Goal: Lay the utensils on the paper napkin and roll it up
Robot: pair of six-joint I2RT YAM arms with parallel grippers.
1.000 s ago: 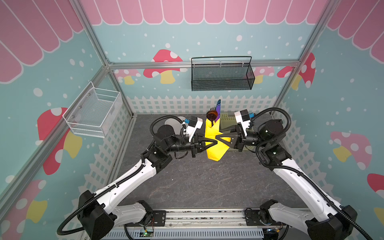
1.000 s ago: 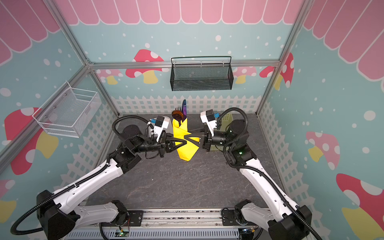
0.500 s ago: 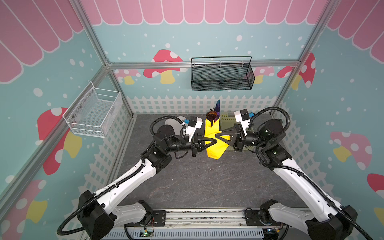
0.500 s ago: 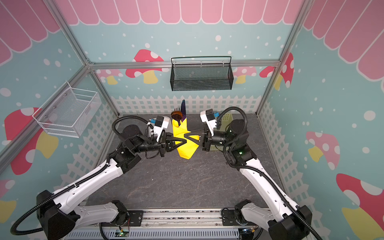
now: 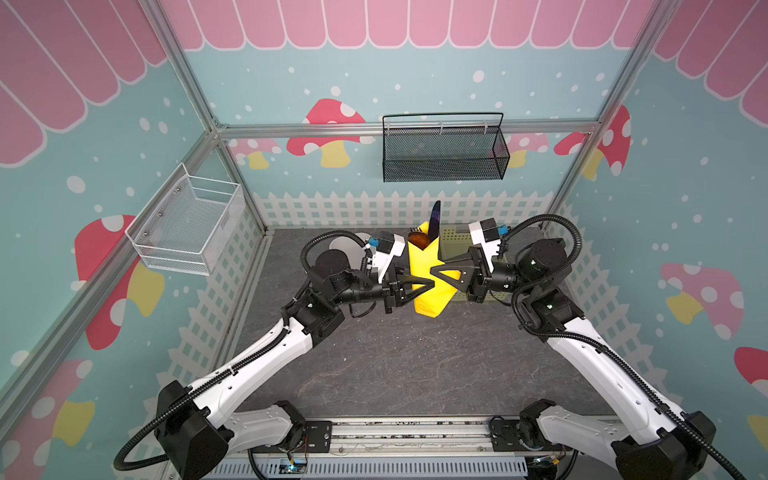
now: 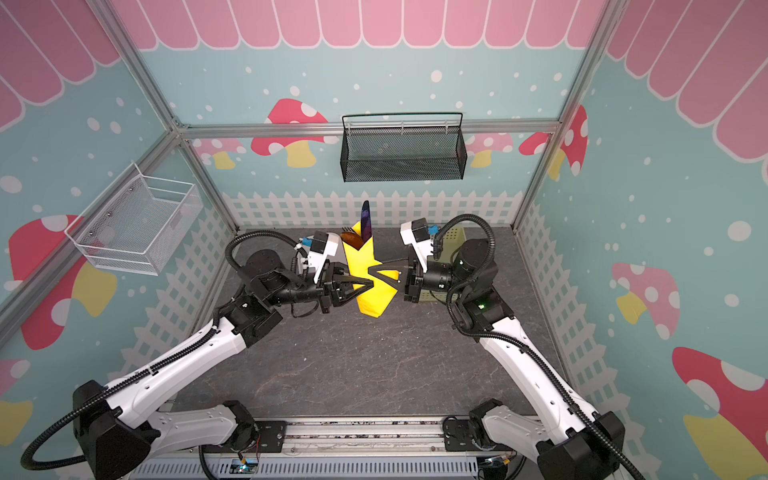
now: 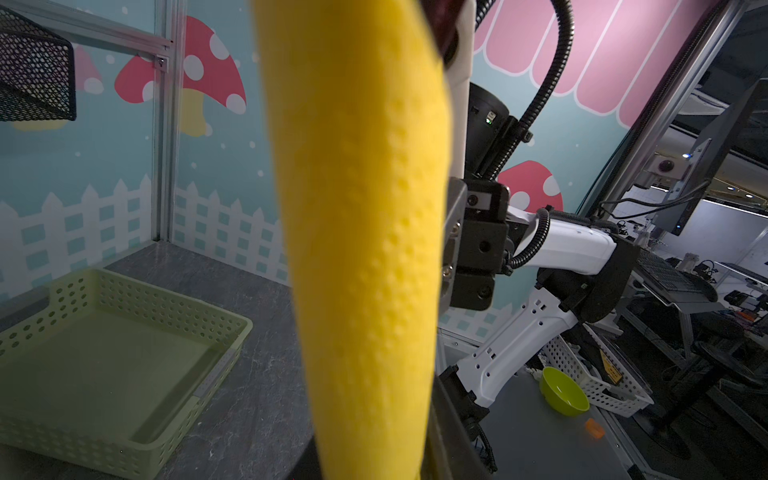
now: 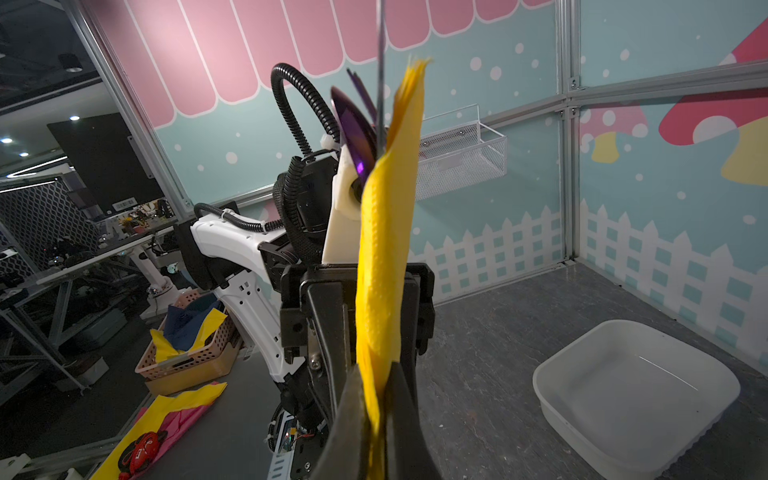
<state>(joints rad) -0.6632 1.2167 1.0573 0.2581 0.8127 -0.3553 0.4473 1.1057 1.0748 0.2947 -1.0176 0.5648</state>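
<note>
Napkin roll (image 5: 428,266) upright near far edge of tabletop (image 5: 395,365), utensils (image 5: 435,218) protruding. Right tool (image 5: 439,275) pinches it. Left tool (image 5: 420,286) alongside, grip unclear. Near half bare.

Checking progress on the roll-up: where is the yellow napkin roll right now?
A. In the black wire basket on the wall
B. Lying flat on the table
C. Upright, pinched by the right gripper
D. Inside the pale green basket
C: the paper napkin stands upright with the right gripper shut on it, and the utensils poke out of its top.
</note>
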